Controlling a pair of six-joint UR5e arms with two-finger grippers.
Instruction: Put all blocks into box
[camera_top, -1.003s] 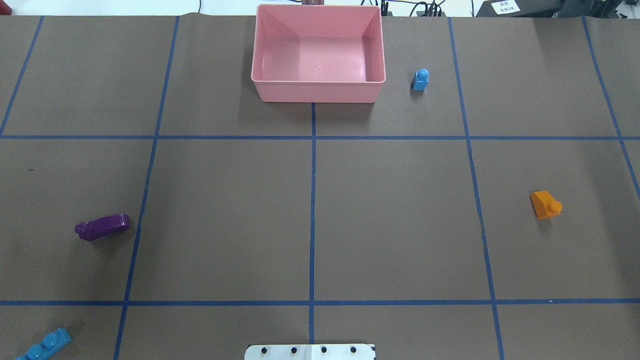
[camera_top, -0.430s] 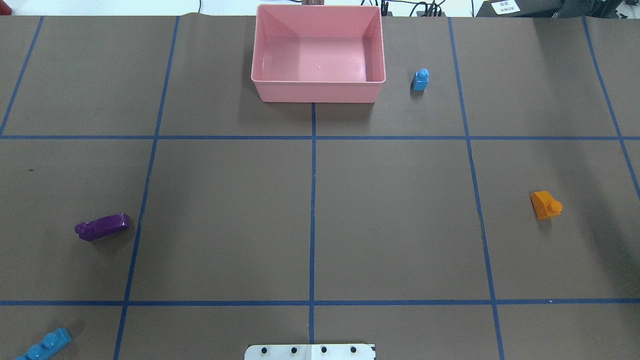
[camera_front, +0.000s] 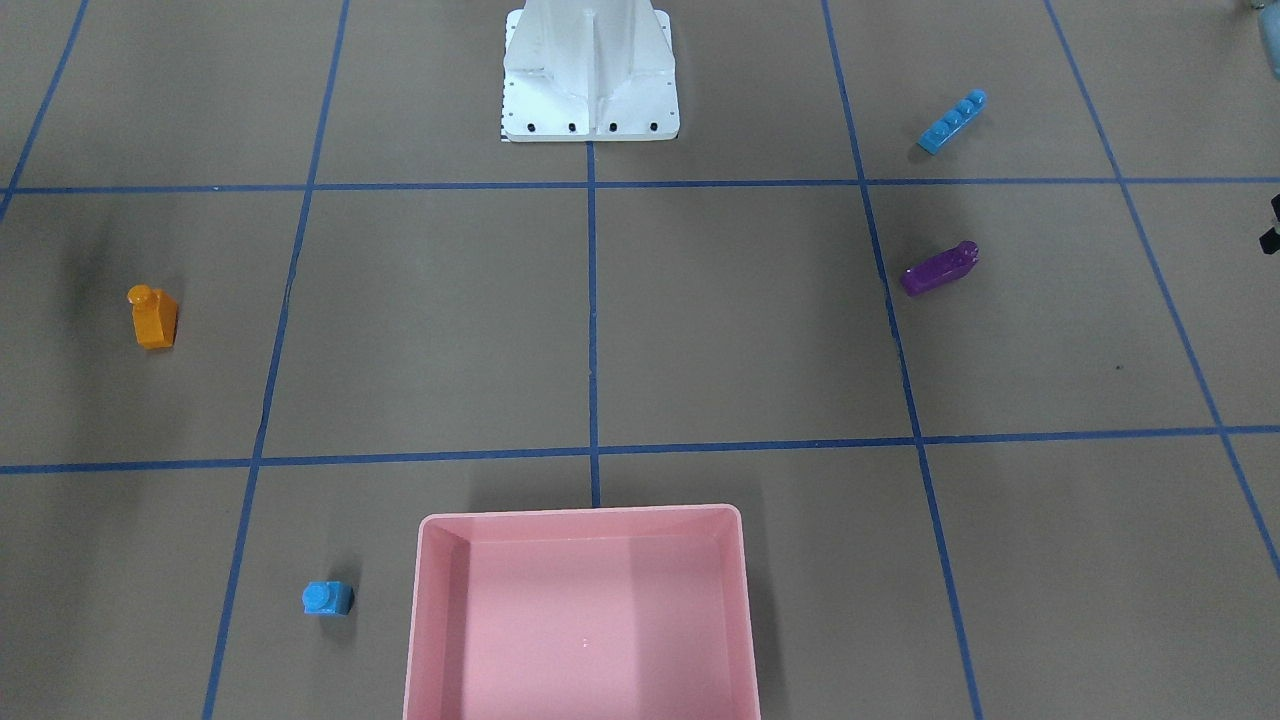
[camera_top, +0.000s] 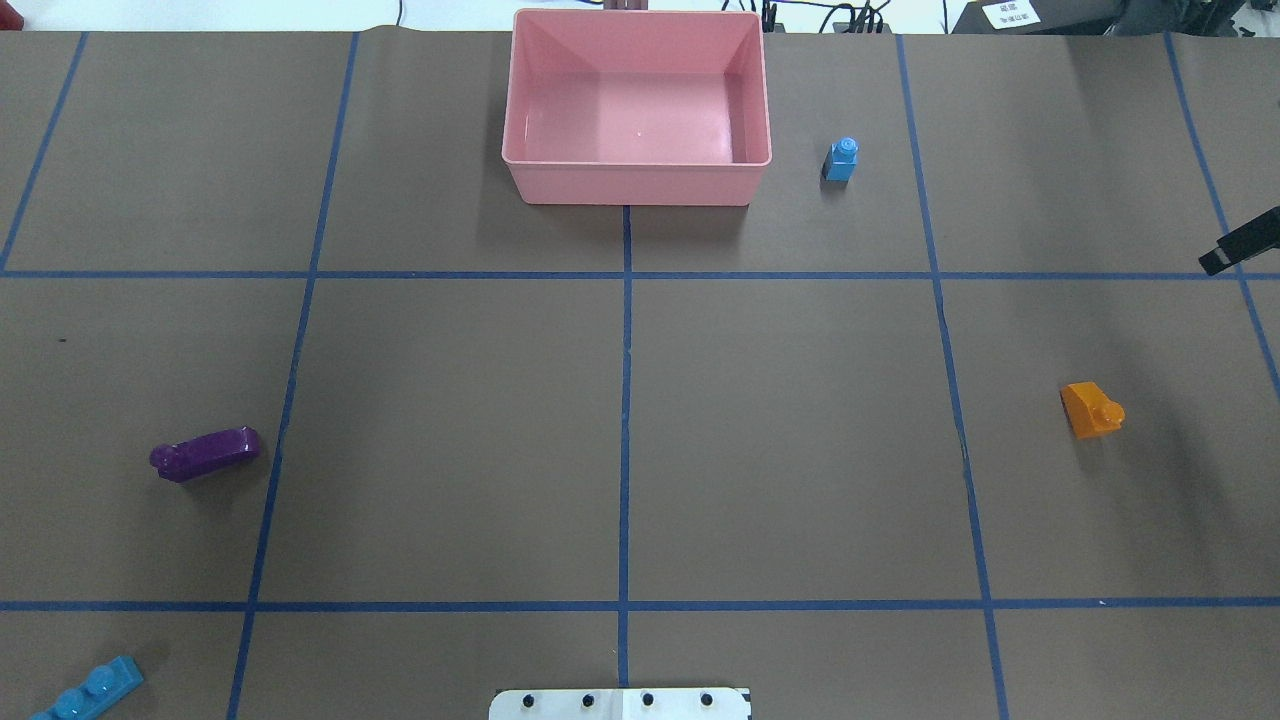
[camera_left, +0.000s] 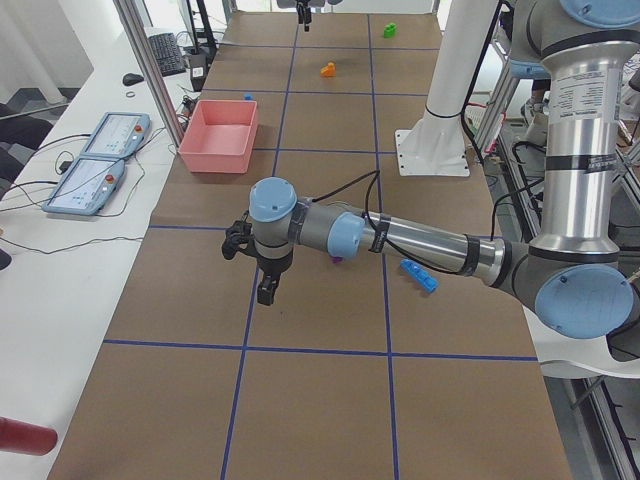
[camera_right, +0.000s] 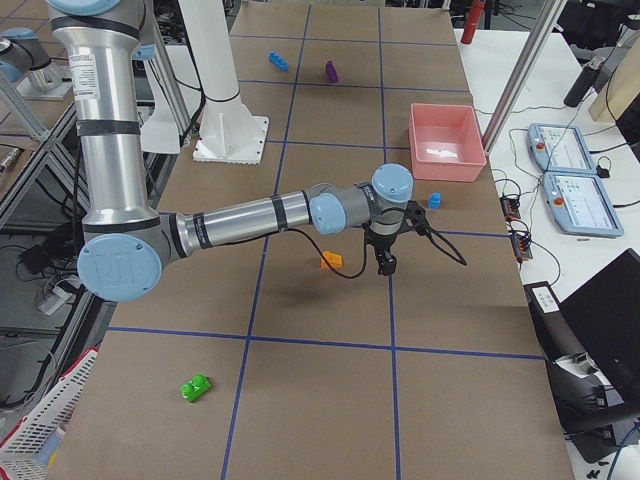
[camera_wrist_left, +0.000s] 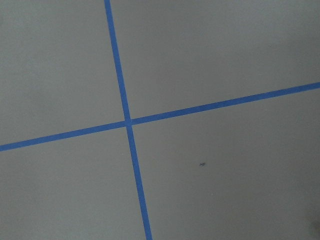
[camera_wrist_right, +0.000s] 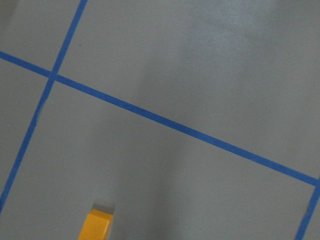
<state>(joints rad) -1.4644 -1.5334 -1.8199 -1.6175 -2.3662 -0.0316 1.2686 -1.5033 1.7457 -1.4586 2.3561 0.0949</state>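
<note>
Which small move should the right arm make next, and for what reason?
Probably shift the right gripper sideways until it hangs over the orange block. The box holds nothing yet, this block lies on the table near that gripper, and the right wrist view catches only its end at the bottom edge.

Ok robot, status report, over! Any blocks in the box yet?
Left hand, right hand above table, both empty, whether open or closed unclear. Box empty. Orange block, purple block, green block, blue cube, blue bar all outside. Nothing blocking box.
</note>
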